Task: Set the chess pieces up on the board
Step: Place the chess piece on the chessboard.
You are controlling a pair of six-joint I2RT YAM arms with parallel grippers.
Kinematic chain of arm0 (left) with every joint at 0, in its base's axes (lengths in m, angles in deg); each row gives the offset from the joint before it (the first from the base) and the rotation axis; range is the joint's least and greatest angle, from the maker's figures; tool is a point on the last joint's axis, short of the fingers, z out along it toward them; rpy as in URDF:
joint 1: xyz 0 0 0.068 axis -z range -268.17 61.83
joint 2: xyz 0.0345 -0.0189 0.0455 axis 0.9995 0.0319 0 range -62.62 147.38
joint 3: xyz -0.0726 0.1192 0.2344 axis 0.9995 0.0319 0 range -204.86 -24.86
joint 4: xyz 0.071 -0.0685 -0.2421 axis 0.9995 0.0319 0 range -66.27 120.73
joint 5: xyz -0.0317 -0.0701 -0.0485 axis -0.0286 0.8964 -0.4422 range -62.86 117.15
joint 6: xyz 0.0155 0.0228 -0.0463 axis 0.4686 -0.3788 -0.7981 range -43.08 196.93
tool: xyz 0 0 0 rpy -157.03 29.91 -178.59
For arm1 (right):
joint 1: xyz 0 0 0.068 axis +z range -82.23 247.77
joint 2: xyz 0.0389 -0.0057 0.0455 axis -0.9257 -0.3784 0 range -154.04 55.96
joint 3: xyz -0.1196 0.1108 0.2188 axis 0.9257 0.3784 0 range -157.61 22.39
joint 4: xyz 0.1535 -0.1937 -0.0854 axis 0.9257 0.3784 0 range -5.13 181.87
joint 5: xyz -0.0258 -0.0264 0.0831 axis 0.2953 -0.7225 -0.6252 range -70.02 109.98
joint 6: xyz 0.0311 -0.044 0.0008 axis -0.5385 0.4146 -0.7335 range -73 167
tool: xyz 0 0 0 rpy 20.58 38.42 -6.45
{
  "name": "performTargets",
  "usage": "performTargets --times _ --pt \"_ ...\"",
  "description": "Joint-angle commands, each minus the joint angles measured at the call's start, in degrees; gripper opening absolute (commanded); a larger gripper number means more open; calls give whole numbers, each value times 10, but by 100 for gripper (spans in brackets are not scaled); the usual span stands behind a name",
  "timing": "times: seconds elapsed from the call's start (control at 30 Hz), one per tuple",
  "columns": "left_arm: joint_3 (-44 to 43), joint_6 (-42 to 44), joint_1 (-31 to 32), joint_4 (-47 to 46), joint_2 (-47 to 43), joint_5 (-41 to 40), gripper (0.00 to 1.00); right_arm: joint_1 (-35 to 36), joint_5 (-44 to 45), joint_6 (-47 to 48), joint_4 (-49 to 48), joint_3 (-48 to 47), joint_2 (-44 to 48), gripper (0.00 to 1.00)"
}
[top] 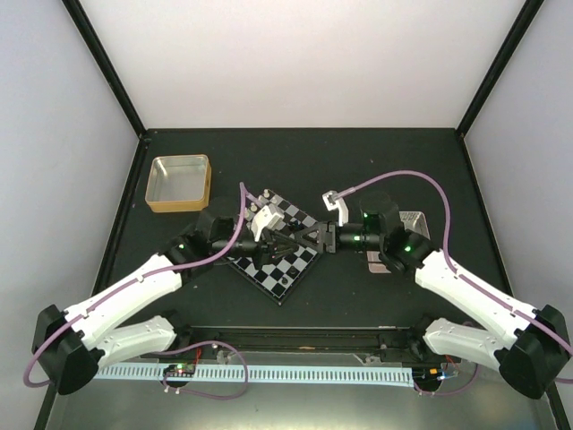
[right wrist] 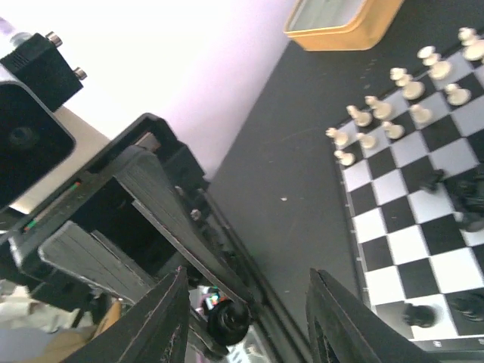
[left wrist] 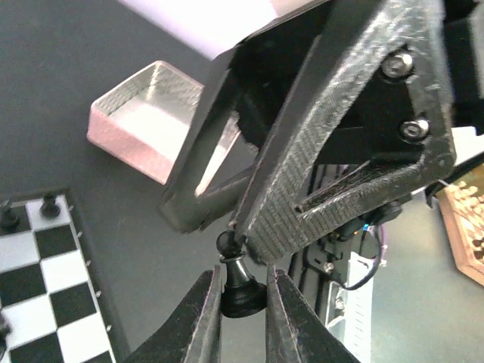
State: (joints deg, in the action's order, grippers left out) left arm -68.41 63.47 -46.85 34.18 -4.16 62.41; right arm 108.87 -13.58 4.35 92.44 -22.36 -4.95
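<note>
The board (top: 285, 262) lies at the table's middle, and both grippers meet just above it. My left gripper (top: 283, 240) is shut on the base of a black pawn (left wrist: 242, 286), held sideways off the table in the left wrist view (left wrist: 242, 276). My right gripper (top: 303, 238) is open (right wrist: 248, 272); the same pawn (right wrist: 229, 321) sits between its spread fingers, nearer the left one. One right fingertip (left wrist: 240, 231) touches the pawn's head. Cream-white pieces (right wrist: 393, 113) stand in rows on the board's far side (right wrist: 393, 249). Black pieces (right wrist: 463, 193) stand loosely on it.
A gold-rimmed tray (top: 179, 183) sits at the back left and also shows in the right wrist view (right wrist: 340, 23). A pink-rimmed tray (left wrist: 147, 121) lies right of the board, mostly hidden behind my right arm in the top view (top: 414, 220). A corner of the board (left wrist: 38, 280) carries two black pawns.
</note>
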Motion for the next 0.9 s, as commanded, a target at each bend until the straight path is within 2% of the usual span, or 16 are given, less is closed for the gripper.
performTargets --times 0.0,0.1,0.27,0.47,0.5,0.53,0.67,0.73,0.87 --pt "-3 45 -2 -58 -15 78 9 -4 -78 -40 -15 -22 8 44" --pt "-2 45 -2 -76 -18 87 9 -4 -97 -44 -18 -25 4 38" --pt "-4 48 -2 -76 -17 85 8 -4 -103 -44 -11 -23 11 20" --pt "-3 40 -3 -69 -15 51 10 -4 -95 -37 -3 -20 22 4" --pt "-3 37 -2 -68 -15 46 13 -4 -87 -33 1 -21 22 2" --pt "-4 30 -2 -65 -13 26 21 -4 -79 -28 5 -21 21 1" --pt "-10 4 -3 -37 -12 -67 60 -4 -19 8 34 -24 18 1" --pt "-5 -4 -3 -28 -18 -109 67 -4 29 36 51 -26 13 1" --pt "8 -31 -3 -12 -47 -203 70 -2 154 98 66 -22 -4 1"
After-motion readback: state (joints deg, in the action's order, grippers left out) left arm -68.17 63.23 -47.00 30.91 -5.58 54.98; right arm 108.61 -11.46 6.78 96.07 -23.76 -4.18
